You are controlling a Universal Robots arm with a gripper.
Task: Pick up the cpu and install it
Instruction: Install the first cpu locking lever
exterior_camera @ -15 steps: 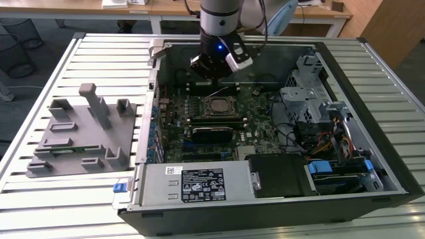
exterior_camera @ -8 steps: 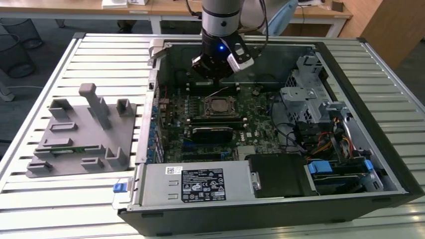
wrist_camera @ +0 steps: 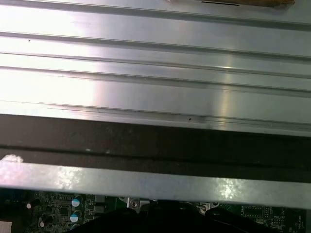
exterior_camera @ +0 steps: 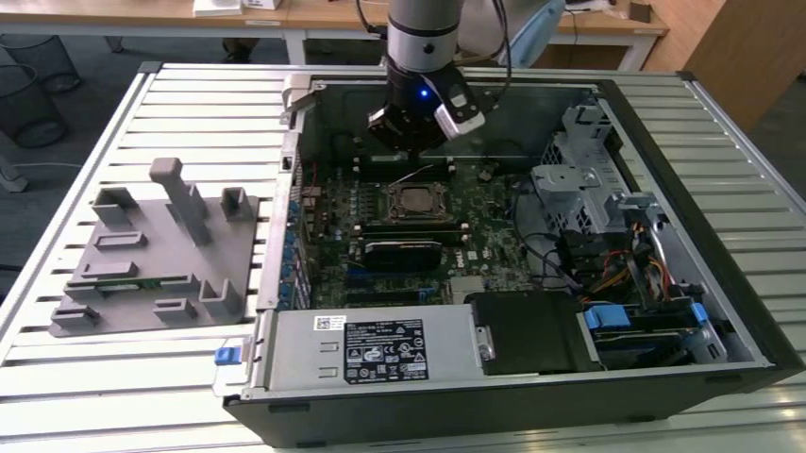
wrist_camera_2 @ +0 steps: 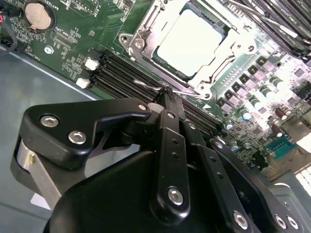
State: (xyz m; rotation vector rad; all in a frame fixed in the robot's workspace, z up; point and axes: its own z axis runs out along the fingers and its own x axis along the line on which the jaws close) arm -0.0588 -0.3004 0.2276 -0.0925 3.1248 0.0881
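Observation:
The cpu (wrist_camera_2: pixel 192 41) is a flat silver square lying in the motherboard socket, with the metal socket frame (wrist_camera_2: pixel 138 36) around it. In the exterior view the cpu (exterior_camera: pixel 412 200) sits mid-board inside the open computer case (exterior_camera: pixel 629 104). My gripper (wrist_camera_2: pixel 166 93) hangs just beyond the socket's far side, black fingers (wrist_camera_2: pixel 170 145) pressed together with nothing visible between them. Its tips meet at a thin wire lever (wrist_camera_2: pixel 146 85) running along the socket's edge. From outside, the gripper (exterior_camera: pixel 406 142) hovers over the board's rear part, near the case's back wall.
A grey moulded parts tray (exterior_camera: pixel 151 250) with a green memory stick (exterior_camera: pixel 126 281) lies on the ribbed table at the exterior view's left. Inside the case are a black block (exterior_camera: pixel 403 252) below the socket, the power supply (exterior_camera: pixel 365 344), and drive bays with cables (exterior_camera: pixel 605 245).

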